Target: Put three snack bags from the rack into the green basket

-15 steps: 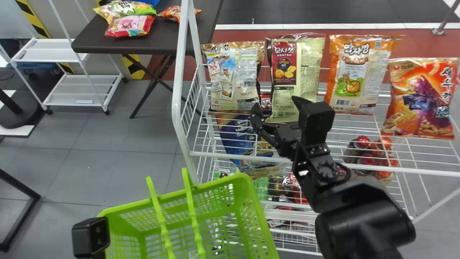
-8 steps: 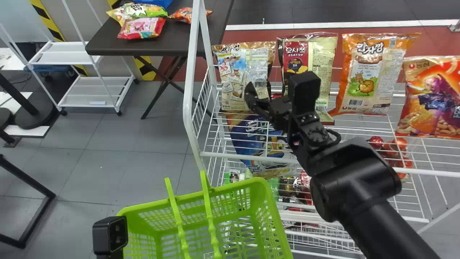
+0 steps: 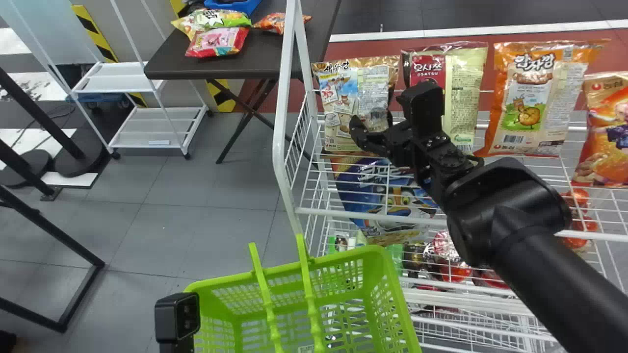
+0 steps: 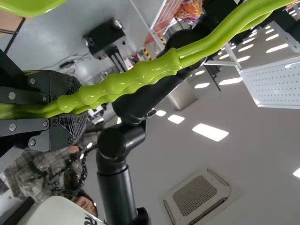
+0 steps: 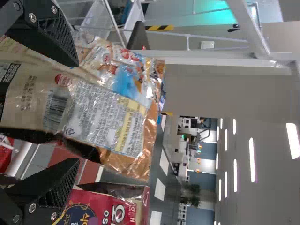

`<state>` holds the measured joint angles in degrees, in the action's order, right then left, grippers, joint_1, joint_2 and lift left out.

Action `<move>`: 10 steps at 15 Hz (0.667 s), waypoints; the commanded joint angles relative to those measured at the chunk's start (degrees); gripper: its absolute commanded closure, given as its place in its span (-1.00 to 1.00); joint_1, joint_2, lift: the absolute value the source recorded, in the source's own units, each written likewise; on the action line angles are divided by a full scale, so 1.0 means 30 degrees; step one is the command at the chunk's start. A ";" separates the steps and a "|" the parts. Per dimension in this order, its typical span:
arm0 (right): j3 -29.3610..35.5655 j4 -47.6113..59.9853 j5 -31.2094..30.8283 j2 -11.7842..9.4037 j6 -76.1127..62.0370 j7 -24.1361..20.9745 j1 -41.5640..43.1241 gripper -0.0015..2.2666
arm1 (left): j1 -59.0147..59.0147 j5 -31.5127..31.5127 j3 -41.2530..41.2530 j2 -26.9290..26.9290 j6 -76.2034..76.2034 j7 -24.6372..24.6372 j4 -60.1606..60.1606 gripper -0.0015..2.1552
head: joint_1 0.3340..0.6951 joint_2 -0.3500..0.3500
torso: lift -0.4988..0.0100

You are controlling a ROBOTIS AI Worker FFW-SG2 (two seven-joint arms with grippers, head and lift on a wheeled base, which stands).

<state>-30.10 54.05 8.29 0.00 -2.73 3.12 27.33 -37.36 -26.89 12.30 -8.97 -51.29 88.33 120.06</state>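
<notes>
In the head view my right gripper (image 3: 391, 115) is open at the leftmost snack bag (image 3: 348, 100), which stands on the rack (image 3: 353, 214). The right wrist view has that bag (image 5: 105, 112) between the spread fingers of the right gripper (image 5: 77, 112); contact cannot be told. Just beside it is the red and cream bag (image 3: 461, 98), partly behind the gripper. Low in the head view, part of my left gripper (image 3: 176, 318) shows at the green basket (image 3: 343, 255). The left gripper (image 4: 77, 110) is shut on the basket's green handle (image 4: 136, 79).
An orange-edged bag (image 3: 527, 110) and a red-orange bag (image 3: 608, 132) stand farther right on the rack. A blue bag (image 3: 387, 196) lies on a lower level. Left of the rack's white upright (image 3: 280, 132) is a dark table (image 3: 221, 66) with more bags.
The right gripper has gone left, from in front of the red and cream bag to the leftmost one. Rack and basket have shifted rightward together in the head view.
</notes>
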 commanded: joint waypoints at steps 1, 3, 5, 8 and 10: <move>-0.0015 -0.1055 0.0137 0.0017 -0.0041 0.0544 0.0674 -0.87 | 0.0031 -0.0001 -0.0028 0.0003 0.0000 0.0000 -0.0001 0.99 | 1.00 0.46 | 0.96; 0.0014 -0.1084 0.0225 0.0017 0.0252 0.1364 0.0820 -0.59 | 0.0031 -0.0001 -0.0058 0.0003 0.0000 0.0000 -0.0001 0.99 | 1.00 0.45 | 0.96; 0.0190 -0.1084 0.0254 0.0017 0.0603 0.2038 0.0879 0.02 | 0.0060 -0.0001 -0.0058 0.0003 0.0000 0.0000 -0.0001 0.99 | 1.00 0.46 | 0.96; 0.0454 -0.0997 0.0196 0.0017 0.1716 0.2214 0.0879 0.90 | 0.0060 -0.0001 -0.0087 0.0003 0.0000 0.0000 -0.0001 0.99 | 1.00 0.47 | 0.96; 0.0571 -0.0381 0.0137 0.0017 0.1951 0.2272 0.0645 0.98 | 0.0060 -0.0001 -0.0028 -0.0027 0.0000 0.0000 -0.0001 0.99 | 1.00 0.45 | 0.96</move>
<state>-28.62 51.60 8.84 0.00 2.33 9.88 29.82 -37.18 -26.89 12.11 -8.97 -51.29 88.33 120.06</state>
